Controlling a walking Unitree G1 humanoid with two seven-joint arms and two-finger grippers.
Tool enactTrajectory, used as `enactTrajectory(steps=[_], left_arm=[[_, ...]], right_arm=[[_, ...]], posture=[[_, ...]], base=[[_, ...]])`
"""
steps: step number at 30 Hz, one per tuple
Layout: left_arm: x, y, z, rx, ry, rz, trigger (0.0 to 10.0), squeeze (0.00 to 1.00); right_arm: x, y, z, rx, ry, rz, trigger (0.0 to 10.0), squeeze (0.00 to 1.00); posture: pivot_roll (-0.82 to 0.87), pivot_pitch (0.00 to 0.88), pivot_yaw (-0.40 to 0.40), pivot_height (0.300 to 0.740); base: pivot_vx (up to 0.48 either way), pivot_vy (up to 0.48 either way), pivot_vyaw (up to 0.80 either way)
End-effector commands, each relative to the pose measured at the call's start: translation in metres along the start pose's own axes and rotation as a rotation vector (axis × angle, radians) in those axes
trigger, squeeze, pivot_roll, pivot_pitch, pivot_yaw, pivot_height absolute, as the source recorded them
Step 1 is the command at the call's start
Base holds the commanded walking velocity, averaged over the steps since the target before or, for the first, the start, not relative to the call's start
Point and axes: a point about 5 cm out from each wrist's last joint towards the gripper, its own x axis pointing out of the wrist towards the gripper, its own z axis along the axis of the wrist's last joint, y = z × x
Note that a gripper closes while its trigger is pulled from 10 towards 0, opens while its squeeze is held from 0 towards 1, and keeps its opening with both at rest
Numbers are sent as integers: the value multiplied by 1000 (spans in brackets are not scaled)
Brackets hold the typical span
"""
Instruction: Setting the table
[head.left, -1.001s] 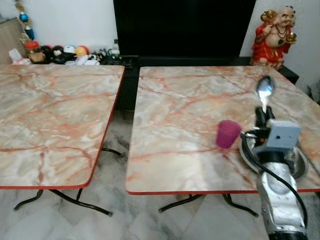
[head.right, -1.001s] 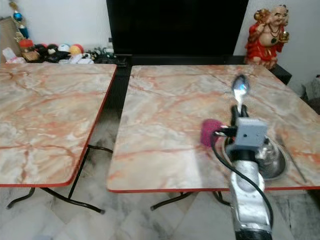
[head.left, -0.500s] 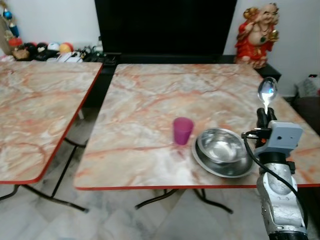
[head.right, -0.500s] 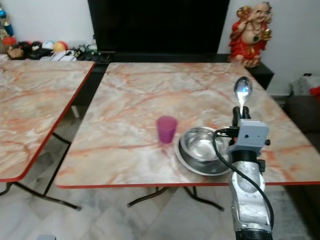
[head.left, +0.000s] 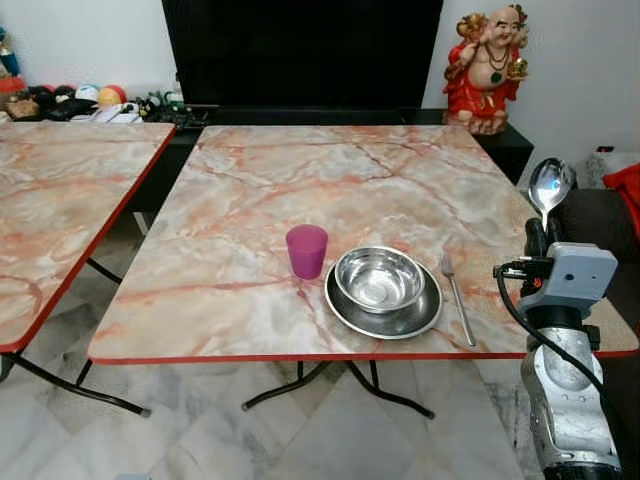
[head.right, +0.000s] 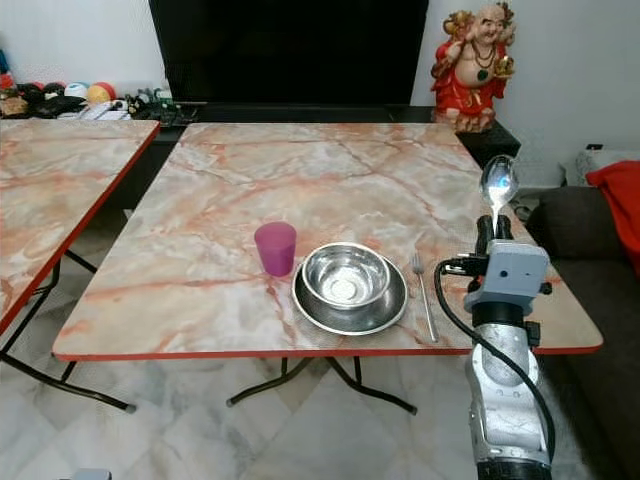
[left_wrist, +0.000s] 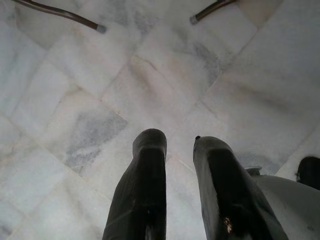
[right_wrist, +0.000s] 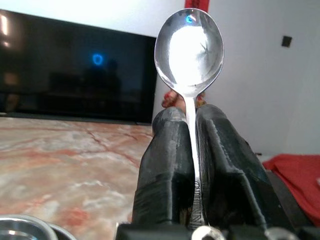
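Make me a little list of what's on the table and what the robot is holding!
table: marble top, red edge
cup: pink, upright, left of the plate
bowl: shiny metal, sits on the plate
fork: lies right of the plate
right gripper: raised at the table's right edge, shut on the spoon, bowl end up
left gripper: over the floor, fingers apart

Silver right arm (head.left: 566, 420), grey wrist cam box (head.left: 567, 276), black cable, black-fingered right tool (right_wrist: 190, 150)
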Motion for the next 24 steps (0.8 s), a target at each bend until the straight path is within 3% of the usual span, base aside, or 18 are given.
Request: enactTrajectory(steps=[1,5,24], left_arm=[[-2,5,-5,-16,21,13,10000,0],[-2,5,-6,-17,26,13,10000,0],[-2,4,-5,-15,26,11,10000,0]], right_arm=[[3,2,5,5,-20,3,10000,0],[3,3,4,5,-15,4,10000,0],[2,6,1,4,1,11,10000,0]], posture=[[-1,19,0,740],[0,21,-1,740],[2,19,-2,740]], base=[[0,0,0],[0,0,0],[273,0,0]])
